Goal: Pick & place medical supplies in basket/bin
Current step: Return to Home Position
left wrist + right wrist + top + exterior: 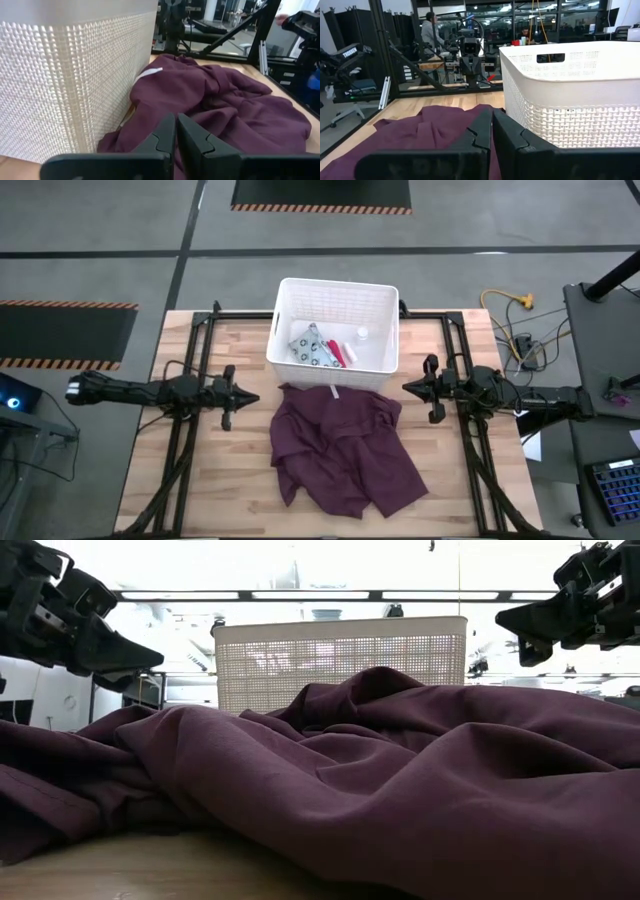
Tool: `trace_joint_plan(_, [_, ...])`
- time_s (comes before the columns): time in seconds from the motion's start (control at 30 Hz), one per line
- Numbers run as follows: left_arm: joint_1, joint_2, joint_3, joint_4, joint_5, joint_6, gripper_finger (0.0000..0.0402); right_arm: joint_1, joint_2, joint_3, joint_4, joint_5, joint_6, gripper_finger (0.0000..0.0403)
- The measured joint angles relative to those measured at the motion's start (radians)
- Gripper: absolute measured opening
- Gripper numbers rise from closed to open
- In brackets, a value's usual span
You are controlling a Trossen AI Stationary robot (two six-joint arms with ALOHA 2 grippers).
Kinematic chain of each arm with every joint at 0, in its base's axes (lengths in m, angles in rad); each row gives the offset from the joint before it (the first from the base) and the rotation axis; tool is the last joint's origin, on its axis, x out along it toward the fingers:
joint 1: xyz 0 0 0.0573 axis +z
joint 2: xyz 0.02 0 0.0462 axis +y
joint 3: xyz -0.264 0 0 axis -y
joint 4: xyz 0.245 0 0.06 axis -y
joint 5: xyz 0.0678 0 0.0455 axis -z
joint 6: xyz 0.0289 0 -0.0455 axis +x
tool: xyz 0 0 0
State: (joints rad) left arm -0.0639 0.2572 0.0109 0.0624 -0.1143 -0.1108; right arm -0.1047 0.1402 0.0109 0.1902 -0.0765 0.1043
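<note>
The white slotted basket stands at the table's far middle. Inside it lie the green-grey patterned packet, the red tube, a white stick and the small white bottle. A maroon cloth lies crumpled on the table, its far edge against the basket's near wall. My left gripper hovers left of the cloth, shut and empty. My right gripper hovers right of the cloth, near the basket's right near corner, shut and empty.
The cloth fills the low view's foreground, with the basket behind it. Black frame rails run along both table sides. Bare wood lies near the table's near left corner. People stand in the room beyond the table.
</note>
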Motion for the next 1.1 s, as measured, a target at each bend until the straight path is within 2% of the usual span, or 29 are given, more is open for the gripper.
trace_joint_plan(0.5, [0.0, 0.057, 0.0, 0.0, 0.0, 0.0, 0.0, 0.0, 0.0, 0.0, 0.0, -0.001, 0.0, 0.0009])
trace_joint_plan(1.1, [0.0, 0.059, 0.0, 0.0, 0.0, 0.0, 0.0, 0.0, 0.001, 0.0, 0.0, -0.001, 0.0, 0.0009])
